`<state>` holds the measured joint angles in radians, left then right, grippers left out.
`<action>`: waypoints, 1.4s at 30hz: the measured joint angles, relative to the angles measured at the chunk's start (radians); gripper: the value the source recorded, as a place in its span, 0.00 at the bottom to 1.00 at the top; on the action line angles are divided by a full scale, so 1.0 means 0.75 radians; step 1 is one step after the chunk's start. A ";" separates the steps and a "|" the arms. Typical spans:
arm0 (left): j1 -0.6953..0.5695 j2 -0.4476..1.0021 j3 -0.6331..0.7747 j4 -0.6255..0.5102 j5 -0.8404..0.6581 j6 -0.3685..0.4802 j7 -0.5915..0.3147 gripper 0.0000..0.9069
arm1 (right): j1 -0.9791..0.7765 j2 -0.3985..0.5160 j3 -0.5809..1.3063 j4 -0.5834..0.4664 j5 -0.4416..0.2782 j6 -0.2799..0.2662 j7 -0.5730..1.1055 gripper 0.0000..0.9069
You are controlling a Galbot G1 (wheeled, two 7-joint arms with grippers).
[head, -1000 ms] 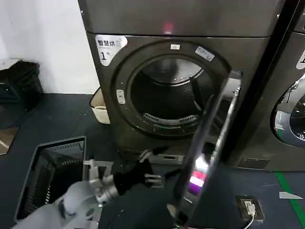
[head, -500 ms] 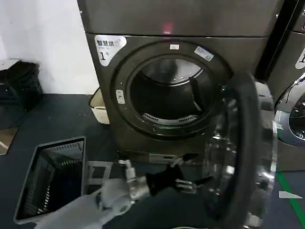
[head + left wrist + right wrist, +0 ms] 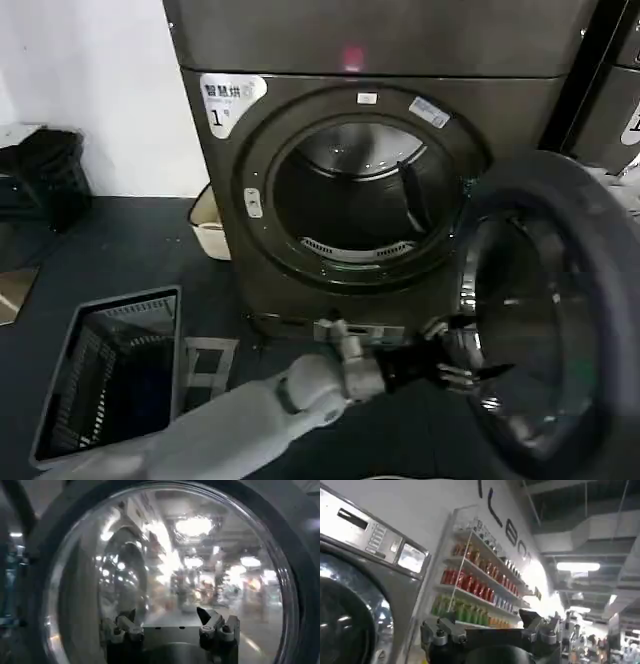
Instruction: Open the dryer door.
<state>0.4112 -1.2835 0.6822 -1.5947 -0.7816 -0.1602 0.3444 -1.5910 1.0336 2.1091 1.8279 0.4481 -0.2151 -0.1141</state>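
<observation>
The dryer door (image 3: 560, 330), a large round porthole with a thick grey rim and glossy curved glass, stands swung wide open to the right of the dark drum opening (image 3: 355, 195). My left gripper (image 3: 462, 362) reaches against the door's inner glass, its black fingers (image 3: 122, 625) spread apart, gripping nothing. My right gripper (image 3: 490, 630) hangs open beside a neighbouring machine (image 3: 355, 580).

White sticker (image 3: 231, 97) at the upper left corner of the dryer front (image 3: 300, 290): a large "1" under a line of small characters too fine to read. Big dark letters on the wall (image 3: 507, 532) above the shelves of bottles (image 3: 470, 587), cut off, roughly "LBO"; nothing else legible
</observation>
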 joint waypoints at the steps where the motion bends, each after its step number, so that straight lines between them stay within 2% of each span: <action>1: -0.017 -0.028 0.014 0.025 0.001 -0.006 0.000 1.00 | -0.002 -0.004 0.009 -0.005 -0.001 0.000 0.000 1.00; 6: -0.101 -0.161 0.074 0.150 -0.015 -0.018 -0.005 1.00 | 0.004 -0.012 0.014 -0.043 -0.025 0.039 -0.032 1.00; 12: -0.212 -0.289 0.147 0.287 -0.045 -0.046 -0.008 1.00 | 0.025 -0.021 0.003 -0.064 -0.089 0.041 -0.027 1.00; 19: -0.256 -0.436 0.141 0.434 0.003 -0.051 -0.051 1.00 | 0.025 -0.025 -0.001 -0.069 -0.114 0.062 -0.041 1.00; 24: -0.275 -0.434 0.109 0.529 0.012 -0.051 -0.071 1.00 | 0.026 -0.026 -0.014 -0.073 -0.114 0.070 -0.053 1.00; 26: -0.273 -0.434 0.106 0.552 0.013 -0.038 -0.120 1.00 | 0.027 -0.027 -0.016 -0.076 -0.114 0.079 -0.057 1.00; 34: -0.297 -0.434 0.080 0.576 0.008 -0.060 -0.150 1.00 | 0.034 -0.026 -0.026 -0.080 -0.120 0.091 -0.057 1.00; 42: -0.291 -0.434 0.103 0.499 -0.022 -0.120 -0.119 1.00 | 0.027 -0.033 -0.018 -0.088 -0.120 0.096 -0.058 1.00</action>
<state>0.1928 -1.6091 0.7595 -1.2207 -0.7981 -0.2501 0.2550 -1.5707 1.0085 2.0958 1.7616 0.3580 -0.1434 -0.1575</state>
